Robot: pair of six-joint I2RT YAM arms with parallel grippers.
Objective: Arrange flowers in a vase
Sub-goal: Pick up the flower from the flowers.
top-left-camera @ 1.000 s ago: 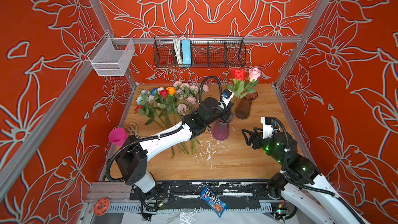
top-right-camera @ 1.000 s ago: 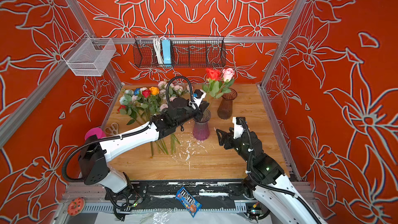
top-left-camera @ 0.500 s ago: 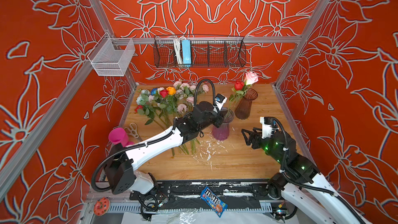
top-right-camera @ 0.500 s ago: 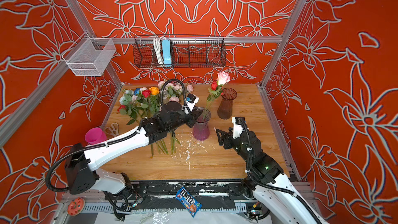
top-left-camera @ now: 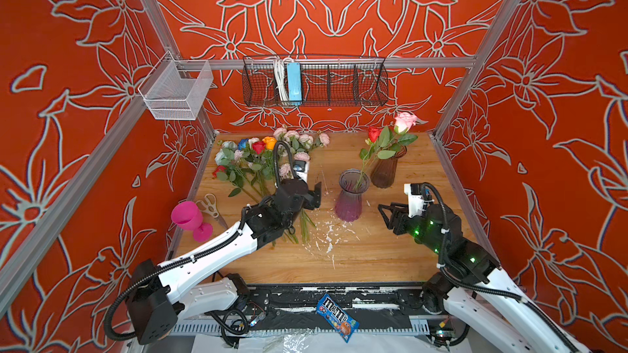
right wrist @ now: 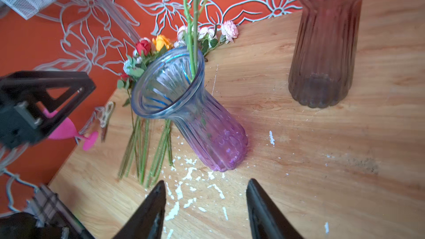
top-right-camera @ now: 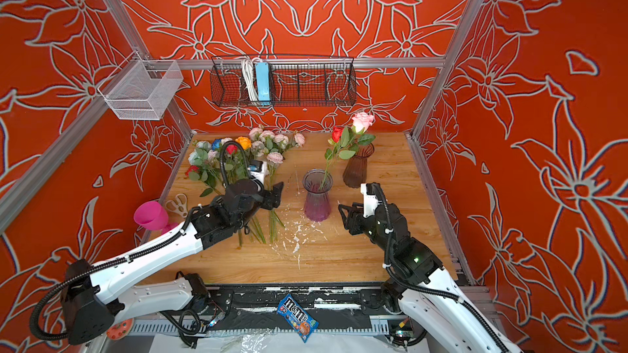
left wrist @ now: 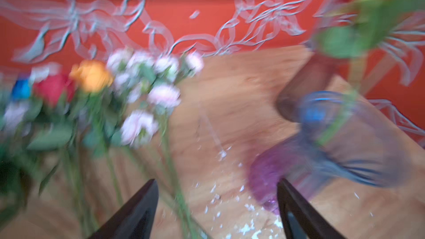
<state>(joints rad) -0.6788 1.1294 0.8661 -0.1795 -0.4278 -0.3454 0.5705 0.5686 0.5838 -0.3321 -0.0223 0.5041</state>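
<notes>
The wooden table (top-left-camera: 373, 259) carries everything. The left gripper (top-left-camera: 314, 196) hangs above the cut ends of the loose flowers. Its fingers (left wrist: 138, 208) stand apart with nothing clamped between them, though the left wrist view is blurred. The right gripper (right wrist: 206, 181) is raised over the table just beside the purple vase (top-left-camera: 351, 195), fingers (right wrist: 147, 212) also spread and empty.

The loose flowers (top-left-camera: 258, 161) lie in a bunch at the table's far left, with orange, red, blue, white and pale pink blooms toward the back wall. The purple vase stands upright near the middle and holds two stems. Their red rose (top-left-camera: 373, 133) and pink rose (top-left-camera: 404, 121) lean over the empty brown vase (top-left-camera: 385, 171) just behind. A pink goblet (top-left-camera: 190, 217) and scissors (top-left-camera: 212, 203) sit at the left edge. An M&M's packet (top-left-camera: 336, 317) lies on the front rail.
</notes>
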